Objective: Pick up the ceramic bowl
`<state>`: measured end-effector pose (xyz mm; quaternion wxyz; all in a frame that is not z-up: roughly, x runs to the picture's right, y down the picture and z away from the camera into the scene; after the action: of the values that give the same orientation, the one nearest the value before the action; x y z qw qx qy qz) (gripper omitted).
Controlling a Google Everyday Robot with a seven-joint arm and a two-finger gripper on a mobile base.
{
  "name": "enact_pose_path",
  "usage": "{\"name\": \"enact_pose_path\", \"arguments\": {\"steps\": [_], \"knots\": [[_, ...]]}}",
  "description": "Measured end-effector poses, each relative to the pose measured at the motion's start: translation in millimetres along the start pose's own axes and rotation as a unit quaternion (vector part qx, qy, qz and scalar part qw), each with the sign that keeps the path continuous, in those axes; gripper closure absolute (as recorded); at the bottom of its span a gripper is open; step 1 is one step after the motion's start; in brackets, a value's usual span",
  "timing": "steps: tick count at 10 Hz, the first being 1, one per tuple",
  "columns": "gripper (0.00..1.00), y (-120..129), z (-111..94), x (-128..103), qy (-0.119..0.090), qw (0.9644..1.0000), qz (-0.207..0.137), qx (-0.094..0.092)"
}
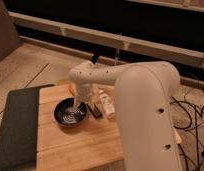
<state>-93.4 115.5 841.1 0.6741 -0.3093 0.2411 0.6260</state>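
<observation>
The ceramic bowl (70,114) is small, round and glossy black with pale swirl marks inside. It sits on the wooden table (95,145), left of centre. My white arm reaches in from the right, and its wrist turns down over the bowl. The gripper (79,102) hangs at the bowl's far right rim, partly hidden by the wrist. I cannot tell whether it touches the bowl.
A small flat black block (94,110) and a white packet (106,105) lie just right of the bowl. A dark grey mat (15,125) covers the table's left side. My arm's large body (150,115) blocks part of the right half of the view.
</observation>
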Motion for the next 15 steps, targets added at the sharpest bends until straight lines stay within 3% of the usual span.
{"name": "enact_pose_path", "arguments": {"steps": [5, 7, 9, 12, 13, 15], "knots": [[0.35, 9, 24, -8, 0.038, 0.9989, 0.010, -0.027], [0.35, 4, 35, -8, 0.054, 0.9979, 0.017, -0.030], [0.49, -2, 41, -7, 0.065, 0.9974, 0.020, -0.025], [0.81, -7, 43, -13, 0.059, 0.9979, 0.016, -0.018], [0.93, -6, 39, -17, 0.054, 0.9982, 0.015, -0.020], [1.00, -4, 18, -32, 0.022, 0.9992, 0.018, -0.029]]}}
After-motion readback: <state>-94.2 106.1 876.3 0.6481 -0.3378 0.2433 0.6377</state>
